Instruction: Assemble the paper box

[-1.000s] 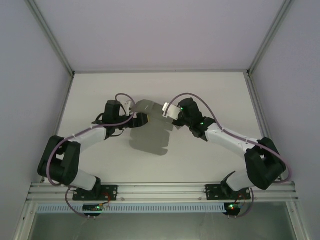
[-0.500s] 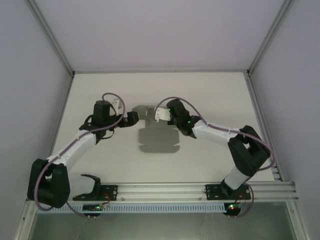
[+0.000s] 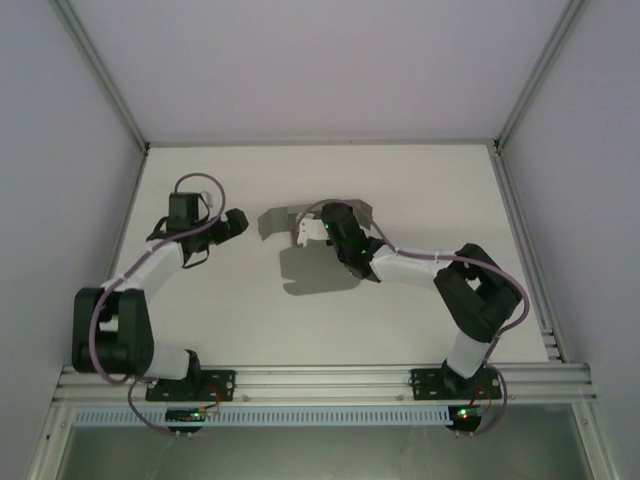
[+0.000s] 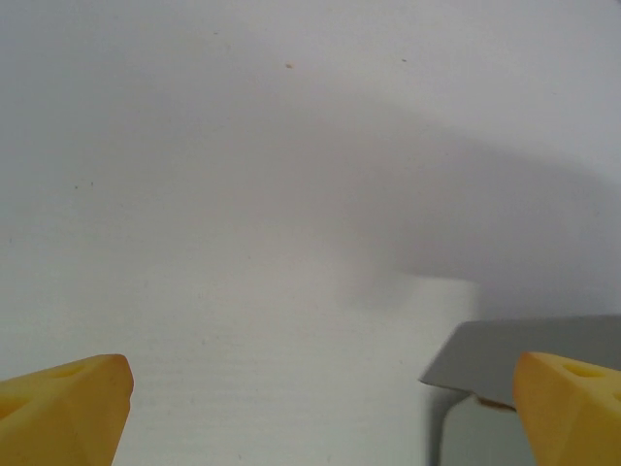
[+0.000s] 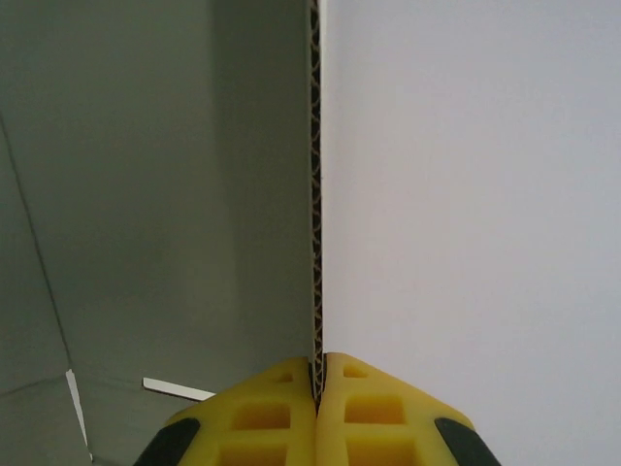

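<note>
Grey on white: pinches box [image 3: 272, 218] by one edge in clamped right gripper [image 5: 318, 377], raised over table [image 3: 200, 320] centre, likely freeing flaps for folding. Holds left gripper [image 3: 232, 220] spread wide, left of box and apart, seemingly ready to take a flap.

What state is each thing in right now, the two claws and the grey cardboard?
Paper box: not yet a box, a creased sheet held up by one edge.
Right gripper: shut on the sheet's edge.
Left gripper: open, empty, apart from the sheet.
</note>
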Tool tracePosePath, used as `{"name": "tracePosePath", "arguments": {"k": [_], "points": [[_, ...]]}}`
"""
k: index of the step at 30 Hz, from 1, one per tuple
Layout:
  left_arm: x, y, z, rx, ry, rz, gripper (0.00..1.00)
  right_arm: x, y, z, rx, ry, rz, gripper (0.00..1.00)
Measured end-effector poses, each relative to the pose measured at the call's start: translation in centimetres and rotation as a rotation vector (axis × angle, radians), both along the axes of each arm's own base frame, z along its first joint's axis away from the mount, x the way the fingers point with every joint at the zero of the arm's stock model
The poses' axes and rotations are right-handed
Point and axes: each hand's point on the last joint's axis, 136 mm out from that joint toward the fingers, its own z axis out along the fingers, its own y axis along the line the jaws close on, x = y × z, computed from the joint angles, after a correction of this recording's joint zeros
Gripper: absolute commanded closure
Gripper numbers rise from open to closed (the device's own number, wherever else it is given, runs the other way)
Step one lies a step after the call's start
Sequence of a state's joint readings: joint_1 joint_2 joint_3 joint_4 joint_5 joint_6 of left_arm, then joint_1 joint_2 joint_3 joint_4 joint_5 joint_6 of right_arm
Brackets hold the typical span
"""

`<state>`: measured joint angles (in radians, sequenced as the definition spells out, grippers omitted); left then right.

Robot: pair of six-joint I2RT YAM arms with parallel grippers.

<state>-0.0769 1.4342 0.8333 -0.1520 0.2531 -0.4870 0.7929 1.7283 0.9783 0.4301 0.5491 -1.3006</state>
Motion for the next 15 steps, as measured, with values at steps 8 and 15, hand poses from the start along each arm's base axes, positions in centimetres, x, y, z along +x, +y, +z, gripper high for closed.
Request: {"name": "tracePosePath", "arguments": {"k": [8, 15], "points": [[3.7, -1.7, -2.6, -0.052, 0.028, -0.080, 0.00, 0.1, -0.1, -1.4, -0.020, -0.009, -0.020, 1.00], [4.4, -5.9, -4.0, -0.106, 0.027, -0.246, 0.00, 0.3, 0.0, -2.4, -0.027, -0.003, -0.031, 1.00]]}}
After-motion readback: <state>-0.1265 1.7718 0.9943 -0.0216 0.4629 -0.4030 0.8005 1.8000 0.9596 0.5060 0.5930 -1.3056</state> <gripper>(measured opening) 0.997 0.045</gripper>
